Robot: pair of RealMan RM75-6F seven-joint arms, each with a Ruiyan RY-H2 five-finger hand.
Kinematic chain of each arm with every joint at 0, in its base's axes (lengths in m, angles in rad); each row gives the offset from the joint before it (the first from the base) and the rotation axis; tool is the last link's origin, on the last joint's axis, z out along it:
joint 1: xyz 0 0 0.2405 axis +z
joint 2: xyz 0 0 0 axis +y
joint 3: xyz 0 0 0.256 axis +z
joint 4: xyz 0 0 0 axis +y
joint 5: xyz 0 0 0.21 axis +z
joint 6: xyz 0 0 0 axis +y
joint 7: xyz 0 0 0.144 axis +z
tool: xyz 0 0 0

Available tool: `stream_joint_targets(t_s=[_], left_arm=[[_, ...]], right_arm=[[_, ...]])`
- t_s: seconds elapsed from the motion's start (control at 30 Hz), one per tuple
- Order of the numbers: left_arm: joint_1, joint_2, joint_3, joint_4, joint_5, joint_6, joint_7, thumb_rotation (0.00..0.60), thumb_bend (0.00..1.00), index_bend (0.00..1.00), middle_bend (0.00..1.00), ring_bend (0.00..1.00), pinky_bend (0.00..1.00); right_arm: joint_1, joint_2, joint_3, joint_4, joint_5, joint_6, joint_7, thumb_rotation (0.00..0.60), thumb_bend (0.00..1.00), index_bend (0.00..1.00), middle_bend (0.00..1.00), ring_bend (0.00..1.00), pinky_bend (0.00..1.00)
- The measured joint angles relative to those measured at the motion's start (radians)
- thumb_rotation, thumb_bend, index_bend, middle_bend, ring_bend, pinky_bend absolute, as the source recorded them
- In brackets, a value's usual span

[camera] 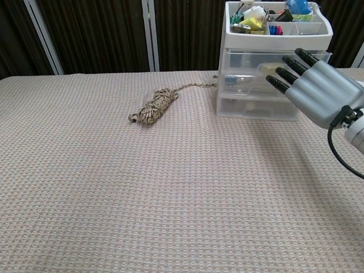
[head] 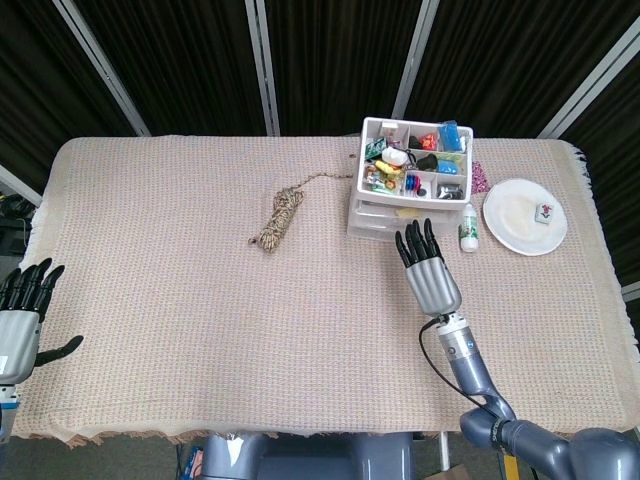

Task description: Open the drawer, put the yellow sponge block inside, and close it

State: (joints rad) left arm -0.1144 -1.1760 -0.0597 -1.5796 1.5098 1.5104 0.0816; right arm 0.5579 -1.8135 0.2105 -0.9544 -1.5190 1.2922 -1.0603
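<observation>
The clear plastic drawer unit (head: 372, 214) (camera: 250, 99) stands at the table's far right, with a white tray of small items on top. Its drawers sit pushed in, close to flush. A pale yellow sponge block (camera: 266, 68) shows dimly through a clear upper drawer front. My right hand (head: 428, 272) (camera: 316, 85) is stretched flat with its fingers straight. Its fingertips (head: 414, 238) lie against the drawer front and it holds nothing. My left hand (head: 22, 312) hangs open off the table's near left edge, only in the head view.
A coiled rope (head: 277, 218) (camera: 154, 106) lies left of the drawer unit, its loose end trailing toward it. A small white bottle (head: 468, 227) and a white plate (head: 524, 216) with a small item stand to the unit's right.
</observation>
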Motion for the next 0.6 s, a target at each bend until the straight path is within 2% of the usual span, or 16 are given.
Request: stream_joint_targets(t_s=[0.6], left_arm=[[-0.002, 0.004, -0.001, -0.003, -0.006, -0.008, -0.006, 0.600, 0.15, 0.05, 0.00, 0.00, 0.00]], right_arm=[[0.061, -0.049, 0.031, 0.084, 0.067, -0.038, 0.002, 0.600, 0.25, 0.00, 0.00, 0.00, 0.00]])
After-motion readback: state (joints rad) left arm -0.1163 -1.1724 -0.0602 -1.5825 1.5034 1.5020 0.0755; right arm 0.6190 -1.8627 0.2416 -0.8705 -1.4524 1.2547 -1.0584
